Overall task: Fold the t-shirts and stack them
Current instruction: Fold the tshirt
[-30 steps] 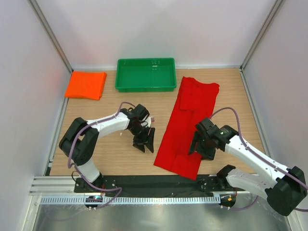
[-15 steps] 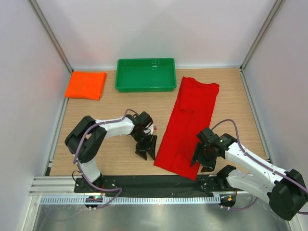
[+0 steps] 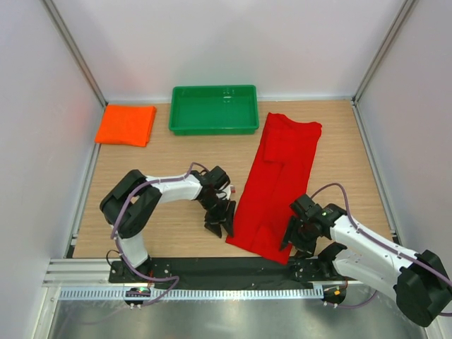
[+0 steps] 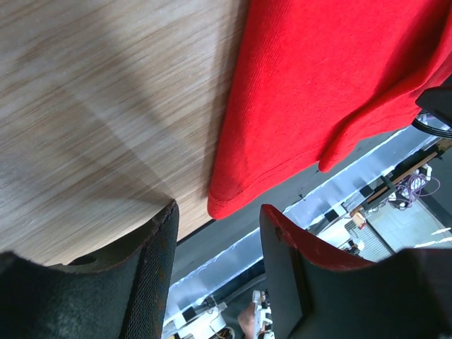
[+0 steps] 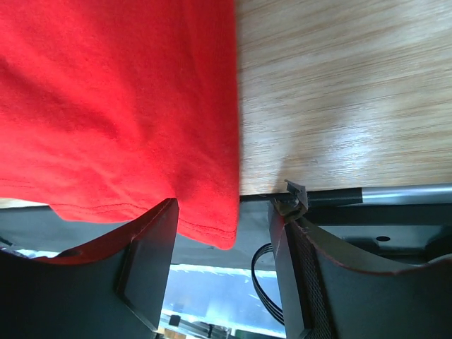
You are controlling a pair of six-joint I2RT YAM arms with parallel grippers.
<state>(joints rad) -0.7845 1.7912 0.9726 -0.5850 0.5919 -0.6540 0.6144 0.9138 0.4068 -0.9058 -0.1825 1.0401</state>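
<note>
The red t-shirt [image 3: 275, 182] lies as a long folded strip from mid-right of the table to the near edge, its bottom hem hanging slightly over that edge. The orange t-shirt [image 3: 126, 125] lies folded at the far left. My left gripper [image 3: 222, 227] is open at the red shirt's near left corner [image 4: 233, 201], which shows just ahead of its fingers. My right gripper [image 3: 295, 245] is open at the near right corner [image 5: 212, 226], which sits between its fingers, not clamped.
A green plastic tray [image 3: 214, 128] stands at the back centre. The black rail [image 3: 212, 267] runs along the table's near edge below both grippers. White walls close in left, right and back.
Both grippers have moved toward the near edge along the red shirt's sides, the left one also moving right to the shirt's corner. The shirts have not moved.
</note>
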